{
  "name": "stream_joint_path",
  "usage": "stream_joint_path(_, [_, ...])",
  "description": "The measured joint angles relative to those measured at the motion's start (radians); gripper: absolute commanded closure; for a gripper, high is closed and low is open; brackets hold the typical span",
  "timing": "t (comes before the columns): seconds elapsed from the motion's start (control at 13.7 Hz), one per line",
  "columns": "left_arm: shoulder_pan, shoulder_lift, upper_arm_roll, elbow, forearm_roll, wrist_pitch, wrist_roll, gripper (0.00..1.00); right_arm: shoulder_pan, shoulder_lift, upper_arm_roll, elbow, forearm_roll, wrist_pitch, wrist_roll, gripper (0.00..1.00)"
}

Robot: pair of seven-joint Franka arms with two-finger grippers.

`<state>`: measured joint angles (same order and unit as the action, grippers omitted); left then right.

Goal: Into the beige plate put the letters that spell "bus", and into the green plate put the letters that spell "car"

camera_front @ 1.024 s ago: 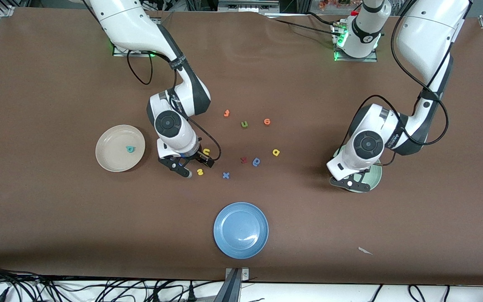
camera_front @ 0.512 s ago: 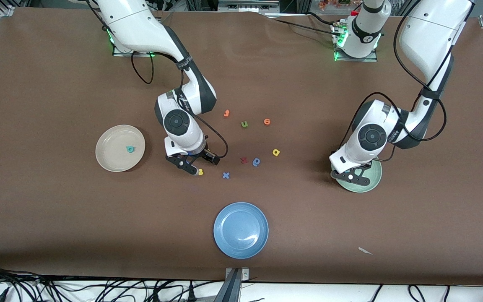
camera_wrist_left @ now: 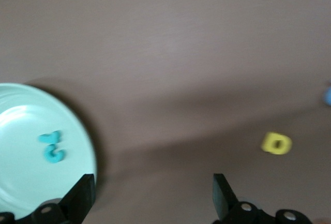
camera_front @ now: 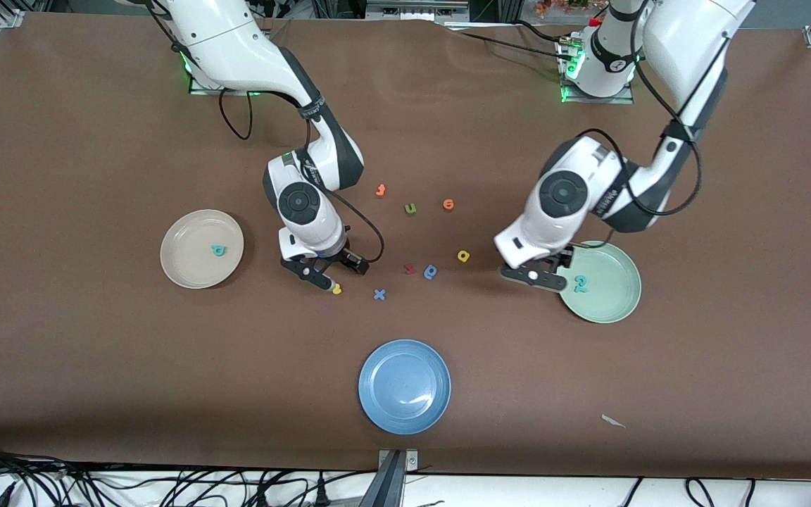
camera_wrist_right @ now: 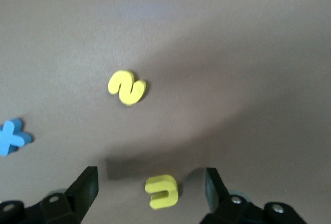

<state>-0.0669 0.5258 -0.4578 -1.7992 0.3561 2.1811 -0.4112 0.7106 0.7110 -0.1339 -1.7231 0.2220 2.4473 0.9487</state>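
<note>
Front view: three plates. The beige plate (camera_front: 179, 255) holds one teal letter (camera_front: 219, 250); the green plate (camera_front: 613, 299) holds two teal letters (camera_front: 579, 284). Right gripper (camera_wrist_right: 150, 195), jaws wide, straddles the yellow "u" (camera_wrist_right: 162, 191); the yellow "s" (camera_wrist_right: 126, 87) lies at its twelve o'clock. Left gripper (camera_wrist_left: 153, 199) hangs spread, empty, beside the green plate, near the yellow "a" (camera_wrist_left: 276, 143). No readable writing.

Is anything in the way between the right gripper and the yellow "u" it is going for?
Nothing visible. The right gripper is open with the yellow "u" lying between its fingers on bare table; the yellow "s" and blue "x" lie clear of them.
</note>
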Motion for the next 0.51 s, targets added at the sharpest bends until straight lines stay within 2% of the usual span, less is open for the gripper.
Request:
stream_joint_path(0.15, [-0.070, 0.042, -0.002, 0.056, 0.000, 0.000, -0.001, 0.00, 0.001, 0.000, 0.004, -0.006, 0.000, 0.004, 0.000, 0.17])
stream_joint_path(0.29, [-0.134, 0.103, -0.001, 0.113, 0.006, 0.005, -0.002, 0.00, 0.001, 0.000, 0.004, -0.013, 0.000, 0.006, 0.000, 0.27])
stream_joint_path(0.51, [-0.171, 0.158, -0.001, 0.127, 0.045, 0.023, 0.001, 0.02, 0.001, -0.002, 0.004, -0.017, 0.000, 0.007, 0.000, 0.36])
